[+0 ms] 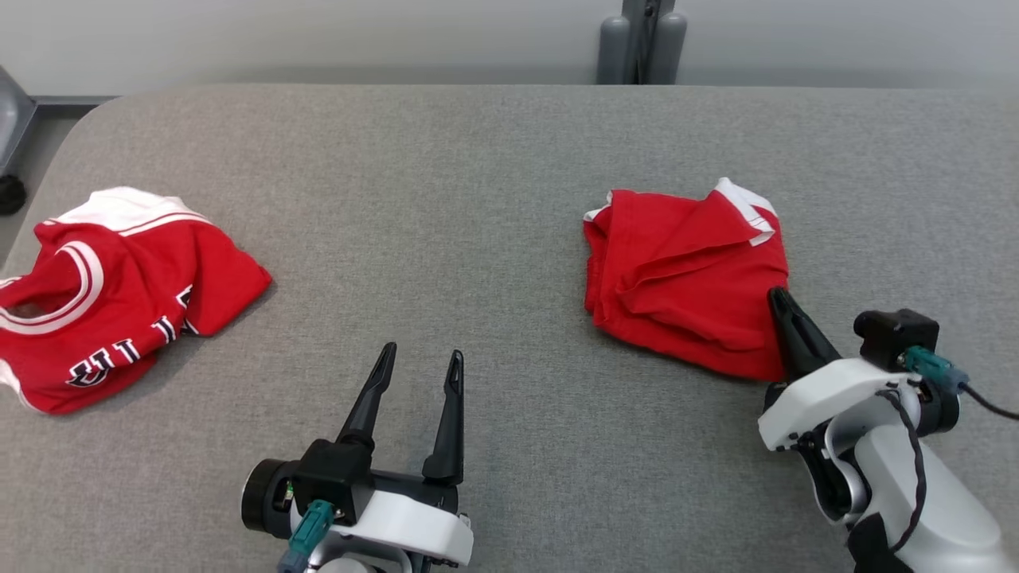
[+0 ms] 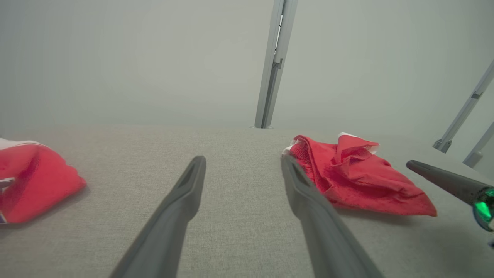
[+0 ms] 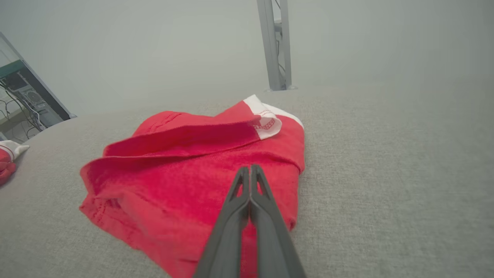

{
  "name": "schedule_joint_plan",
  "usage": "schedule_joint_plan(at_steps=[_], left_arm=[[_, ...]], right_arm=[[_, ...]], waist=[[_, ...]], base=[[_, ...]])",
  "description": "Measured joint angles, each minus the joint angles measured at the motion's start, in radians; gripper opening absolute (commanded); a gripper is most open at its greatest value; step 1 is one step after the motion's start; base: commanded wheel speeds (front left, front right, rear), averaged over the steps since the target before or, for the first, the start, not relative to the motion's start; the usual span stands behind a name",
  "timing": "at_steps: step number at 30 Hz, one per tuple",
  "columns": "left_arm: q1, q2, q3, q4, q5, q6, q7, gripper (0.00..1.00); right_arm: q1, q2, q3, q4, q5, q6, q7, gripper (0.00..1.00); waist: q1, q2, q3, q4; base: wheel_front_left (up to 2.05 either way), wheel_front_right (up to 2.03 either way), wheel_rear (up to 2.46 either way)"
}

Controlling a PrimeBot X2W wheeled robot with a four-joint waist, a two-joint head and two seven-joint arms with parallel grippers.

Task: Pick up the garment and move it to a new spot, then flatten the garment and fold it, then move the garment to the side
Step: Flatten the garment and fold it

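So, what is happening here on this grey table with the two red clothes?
The robot is busy with the bunched red garment on its right side of the grey table. Its right gripper has its fingers closed at the garment's near edge; no cloth shows between them, so a grip is not certain. The left gripper hovers open above the table. A red jersey with white trim lies apart at the far left.
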Motion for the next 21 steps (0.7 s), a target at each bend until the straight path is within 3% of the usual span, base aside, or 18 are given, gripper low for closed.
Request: schedule_joint_plan(at_steps=[8,21], left_arm=[[-0.021,0.001,-0.024,0.003,-0.017,0.002,0.0,1.0],[-0.058,0.0,-0.046,0.002,-0.027,0.006,0.0,1.0]], right_arm=[[-0.162,-0.054,0.099,0.192,0.112,0.0,0.04,0.0],[-0.302,-0.112,0.21,0.336,0.209,0.0,0.036,0.0]], waist=[[0.0,0.0,0.048,0.059],[0.0,0.0,0.105,0.125]], base=[[0.0,0.0,0.0],[0.0,0.0,0.0]])
